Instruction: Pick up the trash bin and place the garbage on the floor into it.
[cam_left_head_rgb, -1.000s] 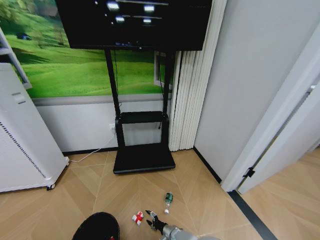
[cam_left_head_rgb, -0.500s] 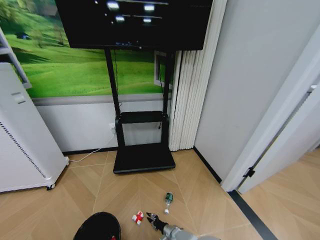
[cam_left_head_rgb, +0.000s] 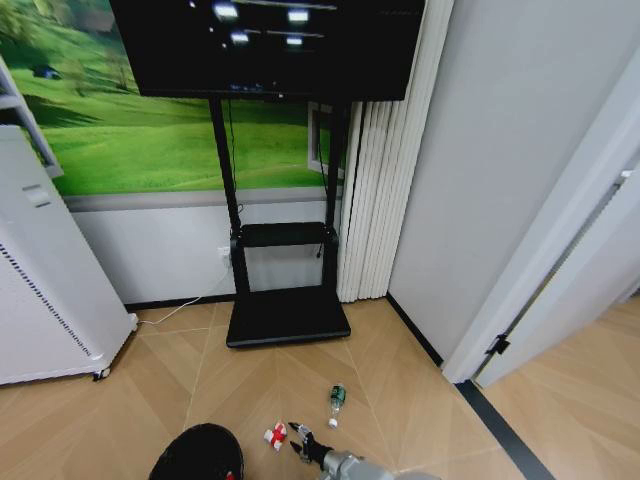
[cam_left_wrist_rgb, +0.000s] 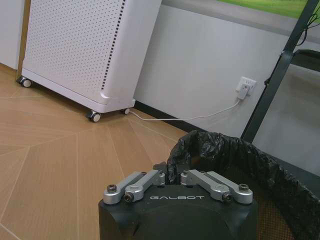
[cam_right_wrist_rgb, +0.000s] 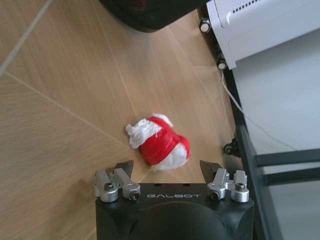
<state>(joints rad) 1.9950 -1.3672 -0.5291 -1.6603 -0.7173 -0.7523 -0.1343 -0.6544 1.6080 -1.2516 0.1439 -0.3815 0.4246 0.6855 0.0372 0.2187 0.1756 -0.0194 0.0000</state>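
Red-and-white crumpled wrapper (cam_right_wrist_rgb: 159, 143) lay on floor just ahead of spread fingers of right gripper (cam_right_wrist_rgb: 166, 169). Left gripper (cam_left_wrist_rgb: 172, 176) pinched trash bin (cam_left_wrist_rgb: 235, 160) rim.

The word "GALBOT" is embossed in capital letters on the black housing of the left gripper (cam_left_wrist_rgb: 172, 176), just behind its jaws. The same "GALBOT" lettering stands on the black housing of the right gripper (cam_right_wrist_rgb: 166, 169). The bottle's (cam_left_head_rgb: 337, 398) green label is too small to read. No other text can be read.
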